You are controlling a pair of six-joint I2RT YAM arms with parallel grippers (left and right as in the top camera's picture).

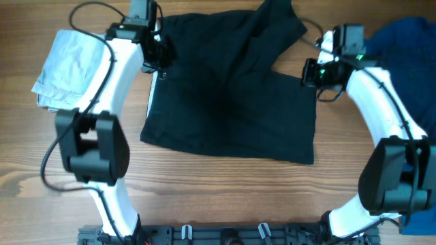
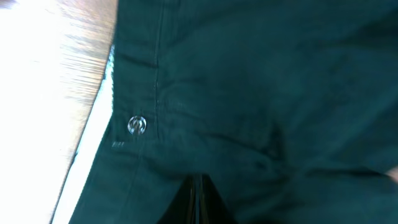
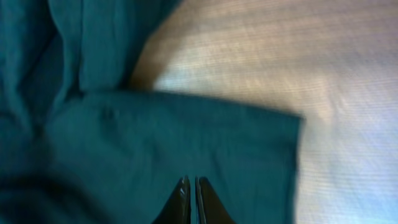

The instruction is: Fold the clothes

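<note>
The black shorts [image 1: 231, 102] lie spread on the wooden table, with one leg flopped up at the back. My left gripper [image 1: 160, 58] is at their back left corner, by the waistband. In the left wrist view its jaws [image 2: 199, 186] are shut and held above the dark cloth [image 2: 261, 81] near a metal stud [image 2: 137, 124]. My right gripper [image 1: 310, 71] is at the shorts' back right corner. In the right wrist view its jaws [image 3: 189, 186] are shut above the cloth [image 3: 155, 137], just inside the corner.
A folded pale blue denim piece [image 1: 68, 68] lies at the back left. A royal-blue garment [image 1: 409, 47] lies at the back right, past the right arm. Bare wooden table [image 1: 225, 197] shows in front of the shorts.
</note>
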